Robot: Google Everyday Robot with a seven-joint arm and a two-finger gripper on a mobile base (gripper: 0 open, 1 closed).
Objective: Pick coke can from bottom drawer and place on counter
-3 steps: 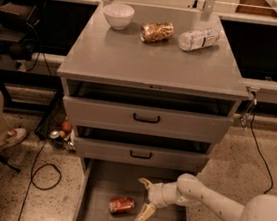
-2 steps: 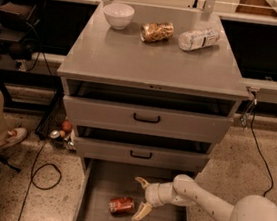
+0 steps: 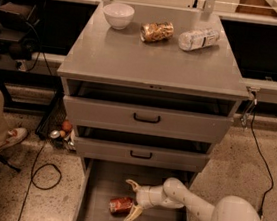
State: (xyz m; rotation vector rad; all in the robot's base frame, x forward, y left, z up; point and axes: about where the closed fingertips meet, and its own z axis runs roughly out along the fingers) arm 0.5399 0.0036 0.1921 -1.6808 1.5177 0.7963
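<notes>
Two fingers (image 3: 134, 214) of the gripper (image 3: 129, 201) are spread wide inside the bottom drawer (image 3: 103, 183), bracketing the right end of the coke can (image 3: 118, 206), which lies on its side there. Whether they touch it is unclear. The picture's edge crops the arm (image 3: 192, 205).

White bowl (image 3: 118, 15), tan crinkled can (image 3: 156, 31) and clear bottle (image 3: 198, 39) sit in a row.

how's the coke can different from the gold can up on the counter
The coke can is red-orange; the gold can is tan-gold and crinkled. The coke can lies in the bottom drawer, the gold can on the counter. The open end effector is at the coke can, far from the gold can. Both lie on their sides.
</notes>
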